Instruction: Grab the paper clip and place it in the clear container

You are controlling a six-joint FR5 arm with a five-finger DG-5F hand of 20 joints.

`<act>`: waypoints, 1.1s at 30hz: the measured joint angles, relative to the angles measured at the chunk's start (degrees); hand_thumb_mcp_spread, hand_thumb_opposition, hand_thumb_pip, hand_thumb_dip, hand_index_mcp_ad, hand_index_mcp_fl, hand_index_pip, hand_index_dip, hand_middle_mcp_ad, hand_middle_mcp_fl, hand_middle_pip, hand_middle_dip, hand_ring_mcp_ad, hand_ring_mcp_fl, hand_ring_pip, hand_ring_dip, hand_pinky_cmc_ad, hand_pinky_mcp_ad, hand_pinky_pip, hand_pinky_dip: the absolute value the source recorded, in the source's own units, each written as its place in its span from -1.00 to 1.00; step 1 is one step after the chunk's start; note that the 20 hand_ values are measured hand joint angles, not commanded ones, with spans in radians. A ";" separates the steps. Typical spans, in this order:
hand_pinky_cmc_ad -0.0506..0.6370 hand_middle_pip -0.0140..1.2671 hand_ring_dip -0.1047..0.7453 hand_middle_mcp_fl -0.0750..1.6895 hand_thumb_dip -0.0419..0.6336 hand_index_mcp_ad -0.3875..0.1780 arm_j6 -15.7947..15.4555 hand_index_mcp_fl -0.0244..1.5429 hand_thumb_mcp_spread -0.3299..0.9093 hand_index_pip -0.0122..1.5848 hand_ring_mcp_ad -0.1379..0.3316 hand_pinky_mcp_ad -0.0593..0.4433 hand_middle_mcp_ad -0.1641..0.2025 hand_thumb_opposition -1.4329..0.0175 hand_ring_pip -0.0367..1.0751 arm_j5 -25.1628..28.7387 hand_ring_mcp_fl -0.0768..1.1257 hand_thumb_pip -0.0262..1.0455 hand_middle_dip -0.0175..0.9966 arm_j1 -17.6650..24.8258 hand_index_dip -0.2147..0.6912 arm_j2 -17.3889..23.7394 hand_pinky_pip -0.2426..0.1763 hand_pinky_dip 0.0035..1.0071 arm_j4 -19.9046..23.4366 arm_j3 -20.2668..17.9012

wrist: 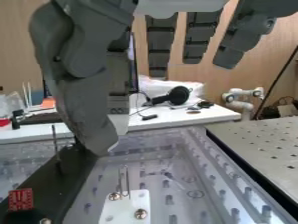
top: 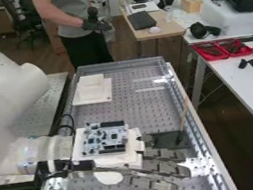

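Arm point(top: 24, 154) in from the high view's left, hand point(top: 161, 166) stretched out low over the bench point(top: 128, 103), thumb angled down. Fingers point(wrist: 159, 47) straight, wide open, gripping nothing. Apparent paper clip point(wrist: 127, 181) upright at the white plate point(wrist: 123, 212).

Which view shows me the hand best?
The high view: there the hand appears from its circuit board to its straight fingers. The wrist view shows the thumb and fingers close up, cut by the top edge.
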 joint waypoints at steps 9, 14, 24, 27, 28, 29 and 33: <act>0.07 -0.77 -0.63 -0.73 -0.08 -0.52 -1.32 -0.44 0.43 0.69 0.12 -0.06 0.07 -0.22 -0.76 -0.14 -0.82 0.02 -0.66 0.28 -0.09 -1.81 -0.04 -0.65 -0.89 1.63; 0.07 -0.76 -0.63 -0.71 -0.08 -0.52 -1.94 -0.43 0.43 0.70 0.14 -0.06 0.07 -0.22 -0.76 -0.05 -0.82 0.02 -0.62 0.34 -0.10 -2.36 -0.04 -0.65 -1.07 2.25; 0.08 -0.76 -0.62 -0.71 -0.08 -0.59 -2.31 -0.41 0.45 0.73 0.12 -0.06 0.09 -0.23 -0.74 -0.14 -0.79 0.02 -0.63 0.10 -0.09 -2.98 -0.04 -0.65 -1.90 2.88; 0.08 -0.76 -0.62 -0.70 -0.08 -0.59 -2.58 -0.41 0.45 0.73 0.12 -0.06 0.09 -0.23 -0.74 -0.31 -0.79 0.01 -0.62 -0.15 -0.09 -3.01 -0.04 -0.65 -2.28 2.86; 0.08 -0.76 -0.62 -0.70 -0.08 -0.59 -2.65 -0.41 0.45 0.73 0.12 -0.06 0.09 -0.23 -0.74 -0.35 -0.79 0.01 -0.62 -0.18 -0.09 -3.01 -0.04 -0.65 -2.38 2.85; 0.08 -0.76 -0.62 -0.70 -0.08 -0.59 -2.82 -0.41 0.45 0.73 0.12 -0.06 0.09 -0.23 -0.74 -0.44 -0.79 0.01 -0.62 -0.26 -0.09 -3.01 -0.04 -0.65 -2.54 2.81; 0.08 -0.76 -0.62 -0.70 -0.08 -0.59 -2.92 -0.42 0.45 0.73 0.12 -0.06 0.09 -0.23 -0.74 -0.55 -0.79 0.01 -0.62 -0.47 -0.09 -3.04 -0.05 -0.66 -2.65 2.62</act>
